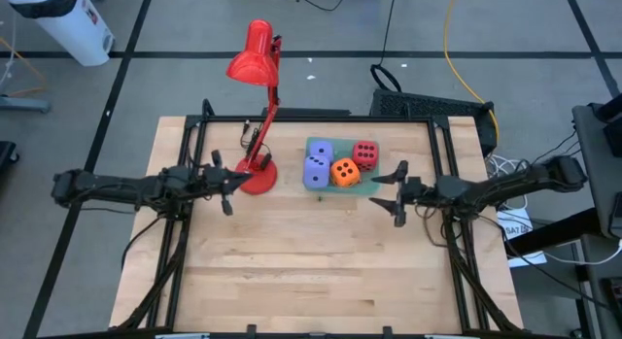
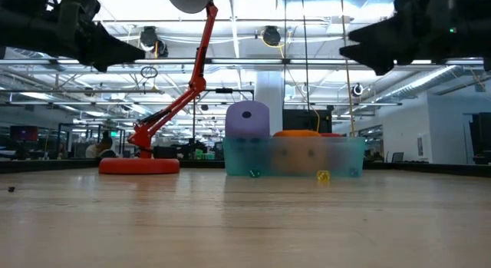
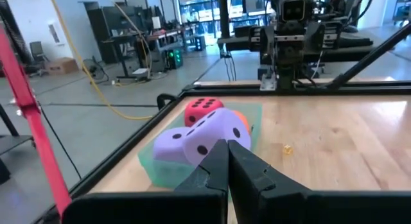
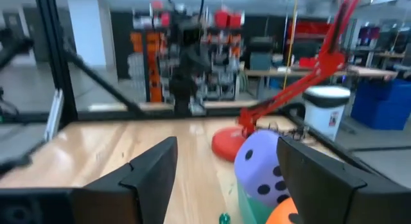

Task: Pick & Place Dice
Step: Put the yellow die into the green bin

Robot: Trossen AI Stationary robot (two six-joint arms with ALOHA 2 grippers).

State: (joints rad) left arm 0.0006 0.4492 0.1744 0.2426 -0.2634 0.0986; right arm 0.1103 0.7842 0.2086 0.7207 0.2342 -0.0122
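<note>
Altogether four dice [image 1: 340,165] in tray [image 1: 372,188]; left tool [image 1: 229,181] pressed together, right tool [image 1: 394,195] spread.

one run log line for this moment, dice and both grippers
dice: all four in green tray | right gripper: open, empty, beside tray | left gripper: shut, empty, by red lamp
</note>
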